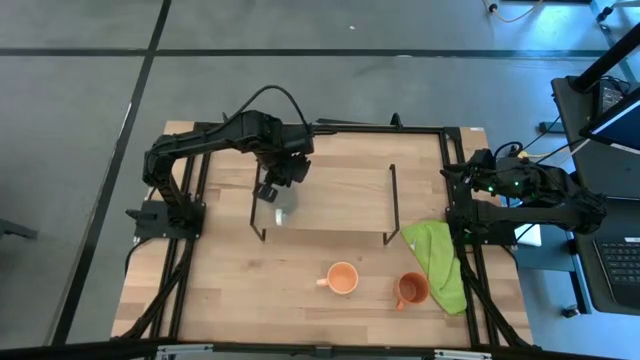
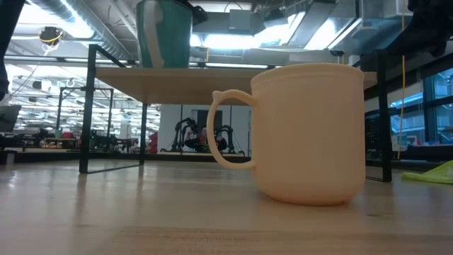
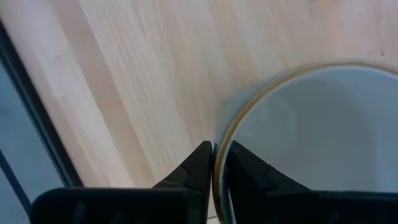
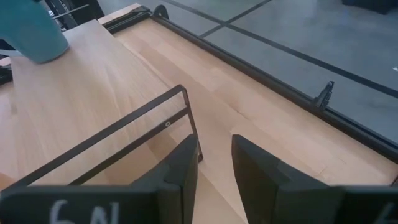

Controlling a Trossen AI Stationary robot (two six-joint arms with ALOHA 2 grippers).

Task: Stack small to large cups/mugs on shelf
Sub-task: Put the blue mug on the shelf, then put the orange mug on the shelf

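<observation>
Light orange mug (image 2: pixel 308 134) sits closest to the low camera, upright on the table (image 1: pixel 250 290), handle toward the shelf's left end; in the high view it stands well in front of the shelf (image 1: pixel 340 195), far from both grippers. Dark orange mug (image 1: pixel 411 290) stands just beside it on the right, its far side touching the green cloth (image 1: pixel 440 262).

Teal mug (image 3: pixel 311 137) stands upright on the shelf near its left end, rim up, pale inside showing. Left gripper (image 3: pixel 214 165) is right over it: one finger (image 3: pixel 196 168) outside the rim, the other inside, the wall running between them. Fingers straddle the rim with only a thin gap; cannot tell if they pinch it or have let go. Low view shows the mug on the shelf top with dark gripper parts above it.

Right gripper (image 4: pixel 214 165) is parked by the shelf's right leg, fingers apart, nothing between them, well away from all mugs.
</observation>
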